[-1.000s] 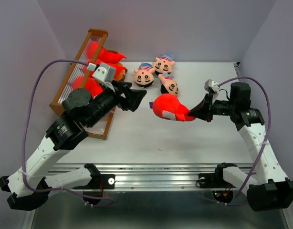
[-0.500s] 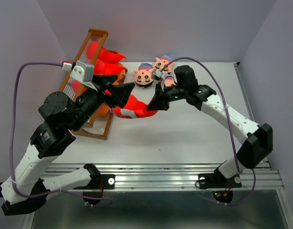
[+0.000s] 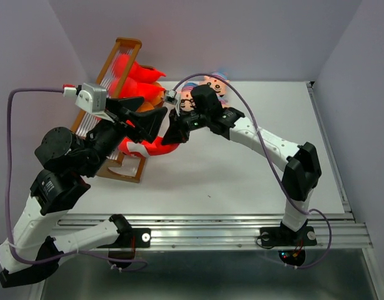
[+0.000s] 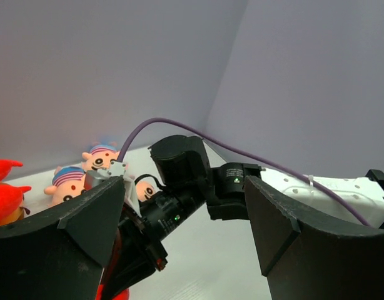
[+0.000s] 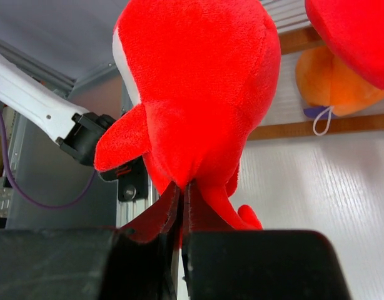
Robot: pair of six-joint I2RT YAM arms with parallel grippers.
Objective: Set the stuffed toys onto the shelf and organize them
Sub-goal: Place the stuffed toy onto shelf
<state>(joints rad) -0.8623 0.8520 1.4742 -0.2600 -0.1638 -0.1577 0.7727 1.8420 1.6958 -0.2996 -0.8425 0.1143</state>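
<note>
My right gripper [image 3: 171, 134] is shut on the tail end of a bright red stuffed toy [image 3: 148, 147] and holds it just in front of the shelf [image 3: 121, 174]. The right wrist view shows the jaws pinched on the red toy [image 5: 198, 94]. My left gripper [image 3: 149, 118] is open and empty, raised over the held toy, and the right wrist shows between its fingers [image 4: 85, 228]. More red toys [image 3: 141, 72] and an orange toy [image 3: 156, 94] sit on the shelf. Doll heads with striped caps [image 3: 212, 82] lie behind the right arm, also seen in the left wrist view [image 4: 70, 181].
The shelf leans along the table's left side, its wooden top rail [image 3: 124, 42] at the back. In the right wrist view an orange toy [image 5: 329, 81] and a red one [image 5: 354, 31] rest above a wooden rail [image 5: 317, 127]. Purple cables loop over both arms.
My right arm has carried the red toy from the table's middle leftward to the shelf front. My left arm has pulled back and risen, staying open.
</note>
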